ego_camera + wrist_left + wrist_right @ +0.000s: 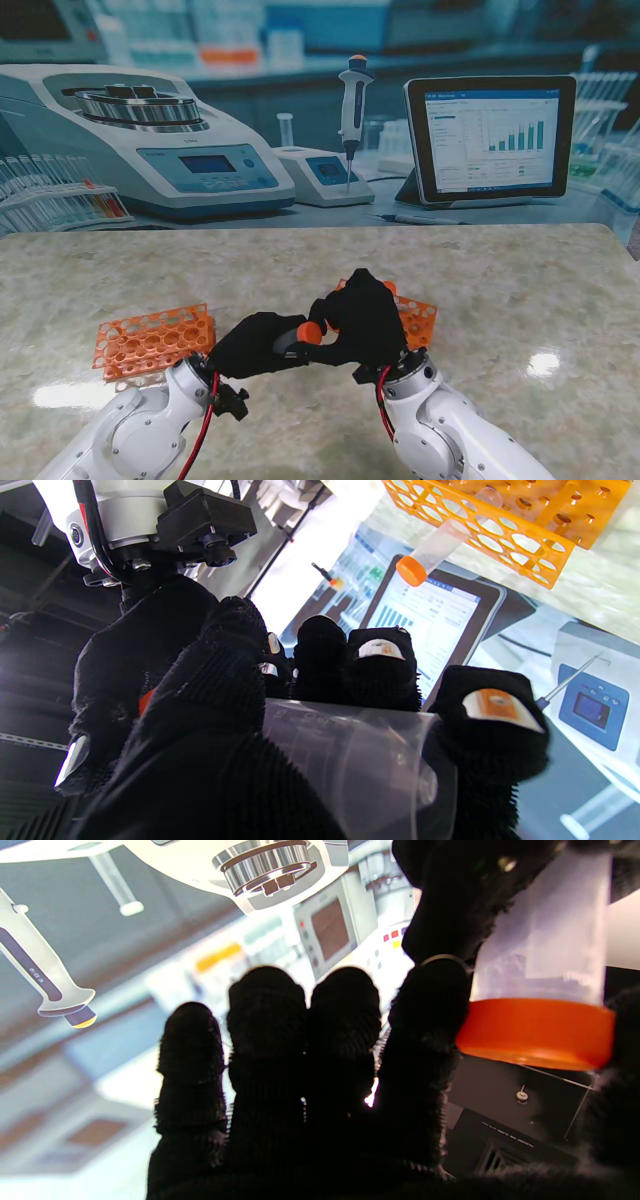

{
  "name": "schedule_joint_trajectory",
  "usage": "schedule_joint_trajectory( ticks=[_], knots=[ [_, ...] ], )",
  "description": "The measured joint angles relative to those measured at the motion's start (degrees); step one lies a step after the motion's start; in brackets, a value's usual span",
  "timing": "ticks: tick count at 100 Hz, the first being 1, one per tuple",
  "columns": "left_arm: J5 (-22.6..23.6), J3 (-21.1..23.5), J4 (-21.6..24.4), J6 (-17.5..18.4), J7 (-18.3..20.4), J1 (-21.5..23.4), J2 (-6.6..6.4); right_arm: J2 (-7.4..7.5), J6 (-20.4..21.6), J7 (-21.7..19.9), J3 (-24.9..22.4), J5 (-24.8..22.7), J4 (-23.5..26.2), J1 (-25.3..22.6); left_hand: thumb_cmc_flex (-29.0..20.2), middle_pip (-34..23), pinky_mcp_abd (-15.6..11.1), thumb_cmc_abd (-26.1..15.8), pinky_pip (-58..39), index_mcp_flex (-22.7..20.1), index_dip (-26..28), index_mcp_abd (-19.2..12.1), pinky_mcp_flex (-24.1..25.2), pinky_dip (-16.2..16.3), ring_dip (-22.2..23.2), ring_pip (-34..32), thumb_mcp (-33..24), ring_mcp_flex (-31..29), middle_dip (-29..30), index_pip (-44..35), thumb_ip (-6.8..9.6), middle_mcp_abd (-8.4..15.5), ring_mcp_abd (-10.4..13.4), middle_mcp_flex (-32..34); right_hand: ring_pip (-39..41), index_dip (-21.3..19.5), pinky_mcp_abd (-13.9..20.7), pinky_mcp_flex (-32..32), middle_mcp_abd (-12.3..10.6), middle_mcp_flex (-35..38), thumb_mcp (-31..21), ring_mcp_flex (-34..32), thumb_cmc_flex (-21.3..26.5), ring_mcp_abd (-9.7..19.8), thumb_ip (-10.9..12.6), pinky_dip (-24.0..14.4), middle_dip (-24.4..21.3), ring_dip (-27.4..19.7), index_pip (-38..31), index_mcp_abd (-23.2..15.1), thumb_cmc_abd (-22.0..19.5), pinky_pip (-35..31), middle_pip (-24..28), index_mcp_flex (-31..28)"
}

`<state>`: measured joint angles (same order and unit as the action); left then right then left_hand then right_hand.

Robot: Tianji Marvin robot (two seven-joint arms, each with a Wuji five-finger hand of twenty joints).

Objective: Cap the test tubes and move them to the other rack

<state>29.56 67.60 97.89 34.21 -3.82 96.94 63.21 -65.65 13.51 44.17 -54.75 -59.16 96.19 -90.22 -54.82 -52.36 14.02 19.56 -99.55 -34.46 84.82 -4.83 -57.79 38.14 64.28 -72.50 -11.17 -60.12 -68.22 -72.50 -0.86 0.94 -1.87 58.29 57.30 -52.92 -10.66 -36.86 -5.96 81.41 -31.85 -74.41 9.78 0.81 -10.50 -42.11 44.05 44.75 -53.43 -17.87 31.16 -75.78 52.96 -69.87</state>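
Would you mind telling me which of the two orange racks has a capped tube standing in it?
The orange rack on the right, partly hidden behind the right hand; the left wrist view shows a capped tube in it. The left rack shows none.

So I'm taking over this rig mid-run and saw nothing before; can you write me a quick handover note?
Left hand: shut on a clear test tube, held over the table between the two racks.
Right hand: thumb and index finger on the orange cap at the tube's end; whether the cap is fully tightened cannot be told.
Racks: one orange rack to the left, another rack behind the right hand.
Done: one capped tube already stands in a rack, seen in the left wrist view.
Left: finish capping, then place the held tube in the rack.
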Motion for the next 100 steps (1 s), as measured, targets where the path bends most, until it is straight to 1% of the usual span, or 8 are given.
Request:
schedule_joint_trajectory(
  ticks=[16, 25, 34, 46, 67, 71, 75, 100],
  knots=[
    [0.0, 0.0, 0.0, 0.0, 0.0, 0.0, 0.00, -0.01, 0.0, -2.2, -0.4, 0.4, 0.2, -0.1, 0.0, 0.0, 0.0, 0.0, 0.0, 0.0, 0.0, 0.0, 0.0, 0.0, 0.0, 0.0, 0.0, 0.0, 0.0, 0.0, 0.00, 0.0, 0.0, 0.0, -2.0, -0.6, 0.0, 0.4, 0.0, 0.0, 1.7, 0.1, -2.7, 0.0, 1.1, 0.0, -1.4, -1.3, -0.3, -1.7, -3.5, 0.0, -3.0, 0.7],
    [0.0, 0.0, 0.1, 0.1, 0.0, 0.0, 0.01, -0.01, 0.1, -2.4, -0.5, 0.8, 0.2, -0.2, 0.0, 0.0, 0.0, 0.0, 0.0, 0.0, 0.0, -0.3, 0.1, 0.0, 0.0, 0.0, 0.0, 0.0, 0.0, 0.0, 0.00, 0.0, 0.0, 0.0, -6.1, -1.1, 0.0, 1.4, 0.0, -1.2, -1.4, 0.2, -6.1, 0.0, 1.2, 0.0, -1.2, -1.3, 0.1, -1.8, -3.7, 0.7, -6.4, 2.4],
    [0.0, 0.0, 0.1, 0.1, 0.0, 0.0, 0.01, -0.01, 0.3, -2.6, -0.7, 1.1, 0.2, -0.4, 0.0, 0.0, 0.0, 0.0, 0.0, 0.0, 0.0, -0.1, 0.1, 0.0, 0.0, 0.0, 0.0, 0.0, 0.0, 0.0, 0.00, 0.0, 0.0, 0.0, -10.0, -1.1, 0.0, 3.0, 0.0, -3.9, -2.1, 2.1, -8.0, 0.0, 1.2, 0.0, -1.2, -1.4, 1.1, -1.8, -5.0, 2.3, -9.6, 4.8],
    [0.0, 0.0, 0.1, 0.2, 0.0, 0.0, 0.01, -0.02, 0.6, -2.8, -1.2, 1.3, 0.3, -0.8, 0.0, 0.0, 0.0, 0.0, 0.0, 0.0, 0.0, -0.1, 0.1, 0.0, 0.0, 0.0, 0.0, 0.0, 0.0, 0.0, 0.01, 0.0, 0.0, 0.0, -13.7, 0.7, -0.4, 5.1, 1.1, -8.4, -2.1, 5.2, -9.4, -0.3, 1.2, 0.1, -1.4, -1.4, 9.1, 1.8, -6.3, 5.2, -14.9, 11.0],
    [0.0, -0.1, 0.4, 0.3, 0.1, 0.0, 0.04, -0.02, 1.2, -2.9, -2.2, 1.3, 0.9, -1.8, 0.0, 0.0, 0.0, 0.0, 0.0, 0.0, 0.0, -0.4, 0.1, 0.0, 0.0, 0.0, 0.0, 0.0, 0.0, 0.0, 0.01, 0.0, 0.0, 0.0, -19.1, 3.7, -1.0, 7.1, 2.1, -12.7, -2.1, 8.7, -9.8, -0.9, 1.2, 0.2, -5.1, -1.4, 16.8, 5.9, -7.3, 7.5, -22.9, 15.0],
    [0.0, -0.1, 0.4, 0.3, 0.1, 0.0, 0.04, -0.02, 1.3, -2.7, -2.3, 1.3, 1.0, -2.0, 0.0, 0.0, 0.0, 0.0, 0.0, 0.0, 0.0, -0.4, 0.1, 0.0, 0.0, 0.0, 0.0, 0.0, 0.0, 0.0, 0.01, 0.0, 0.0, 0.0, -18.5, 4.5, -1.0, 7.2, 2.1, -12.7, -2.1, 9.5, -9.9, -1.1, 1.2, 0.2, -5.1, -1.4, 18.1, 6.0, -7.7, 7.5, -23.0, 16.2],
    [0.1, -0.1, 0.4, 0.3, 0.1, 0.0, 0.04, -0.02, 1.4, -2.6, -2.5, 1.2, 1.1, -2.2, 0.0, 0.0, 0.0, 0.0, 0.0, 0.0, 0.0, -0.5, 0.1, 0.0, 0.0, 0.0, 0.0, 0.0, 0.0, 0.0, 0.01, 0.0, 0.0, 0.0, -21.7, 5.5, -1.0, 7.3, 2.1, -13.5, -2.1, 10.1, -9.9, -1.3, 1.2, 0.2, -5.7, -1.4, 19.0, 6.0, -7.7, 8.0, -24.6, 17.1],
    [0.1, -0.2, 0.4, 0.4, 0.1, 0.0, 0.05, -0.04, 2.1, -1.6, -4.1, 1.1, 2.2, -3.5, 0.0, 0.0, 0.0, 0.0, 0.0, 0.0, 0.0, -2.0, 0.3, 0.0, 0.0, 0.0, 0.0, 0.0, 0.0, 0.0, 0.01, 0.0, 0.0, 0.0, -21.7, 7.8, -1.0, 7.8, 2.5, -15.2, -4.6, 11.2, -10.4, -1.5, 1.7, 0.2, -7.1, -1.7, 21.8, 6.4, -9.3, 8.1, -27.0, 17.8]
  ],
)
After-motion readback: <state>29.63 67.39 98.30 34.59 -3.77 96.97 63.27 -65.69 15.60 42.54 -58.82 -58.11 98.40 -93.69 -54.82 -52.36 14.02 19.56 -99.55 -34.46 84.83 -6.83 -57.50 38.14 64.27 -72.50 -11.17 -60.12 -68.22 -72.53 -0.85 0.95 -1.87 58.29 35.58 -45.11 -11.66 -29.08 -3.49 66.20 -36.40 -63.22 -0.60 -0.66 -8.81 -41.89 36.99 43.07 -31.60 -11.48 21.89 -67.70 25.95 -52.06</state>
